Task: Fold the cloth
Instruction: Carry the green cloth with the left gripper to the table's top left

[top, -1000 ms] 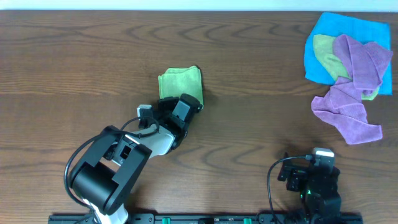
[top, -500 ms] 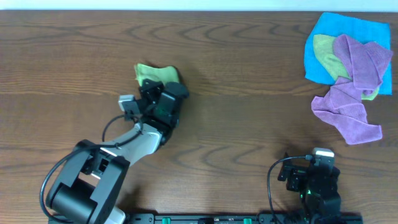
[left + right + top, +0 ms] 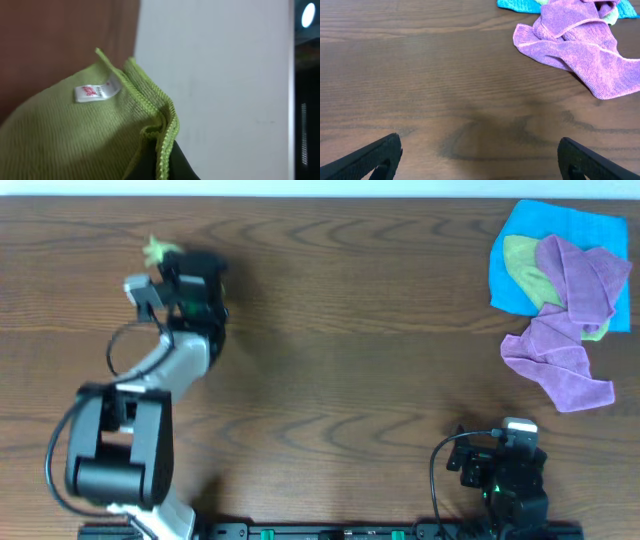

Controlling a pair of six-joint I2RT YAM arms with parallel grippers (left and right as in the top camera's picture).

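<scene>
My left gripper sits out at about 10 o'clock on the table, near the far edge. Its jaws are closed on the cloth. From overhead I see only a small lime-green tuft of it, poking out at the gripper's 11 o'clock; the rest is hidden under the arm.

The left wrist view fills in more. The cloth is bunched into layered folds with stitched edges. Its white tag faces the camera at roughly 10 o'clock in that picture, and a dark finger shows just under the hem. I cannot tell whether any of the cloth touches the wood.

My right gripper stays low at 5 o'clock with its jaws spread wide and nothing between them. Well away at 2 o'clock lies a blue cloth. A dull yellow-green cloth and a crumpled purple cloth lie draped over it.
</scene>
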